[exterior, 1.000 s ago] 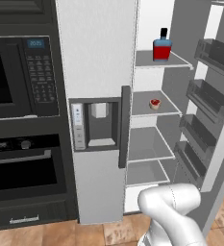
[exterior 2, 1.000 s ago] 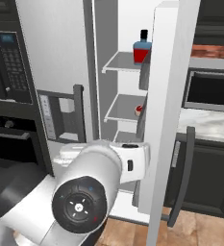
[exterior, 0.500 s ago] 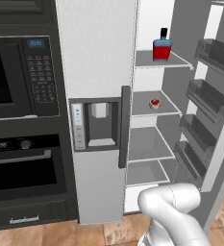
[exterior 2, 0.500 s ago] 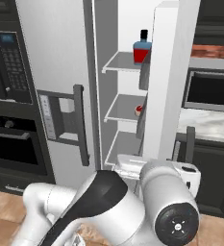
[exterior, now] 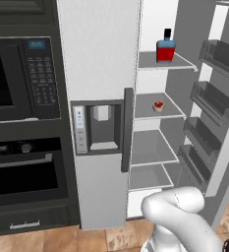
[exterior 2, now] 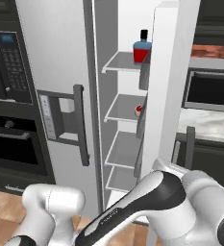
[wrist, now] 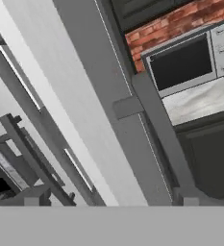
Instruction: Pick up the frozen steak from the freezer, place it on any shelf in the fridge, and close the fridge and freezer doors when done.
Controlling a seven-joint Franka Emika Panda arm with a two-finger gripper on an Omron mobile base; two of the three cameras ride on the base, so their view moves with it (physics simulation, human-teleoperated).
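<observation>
1. One door stands open: the fridge door (exterior 2: pixel 168 72) is swung out at 3 o'clock of the compartment, while the freezer door (exterior: pixel 99 74) with its dispenser looks shut.
2. The steak (exterior: pixel 158 106), a small red piece, lies on the second shelf (exterior: pixel 148 112) of the fridge, below the blue-and-red bottle (exterior: pixel 165 48) on the top shelf. The placing part therefore seems done, and closing the fridge door is the likely step in hand.
3. In the hand view the gripper (wrist: pixel 108 199) faces the outer side of that door. Its tips sit wide apart at 7 and 5 o'clock, so the jaws appear released with nothing between them.
4. The door handle (wrist: pixel 161 134) runs from about 12 toward 5 o'clock, with a countertop microwave (wrist: pixel 185 62) beyond it at 2 o'clock.
5. To do this well, the hand should press on the flat panel beside the handle, far from the hinge, where a push turns the door most easily.
6. The push should follow the door's arc toward the freezer door, slowly, so the fingers do not slip off the edge or catch in the handle.
7. The elbow, low in front of the open compartment, should stay clear of the closing gap.
</observation>
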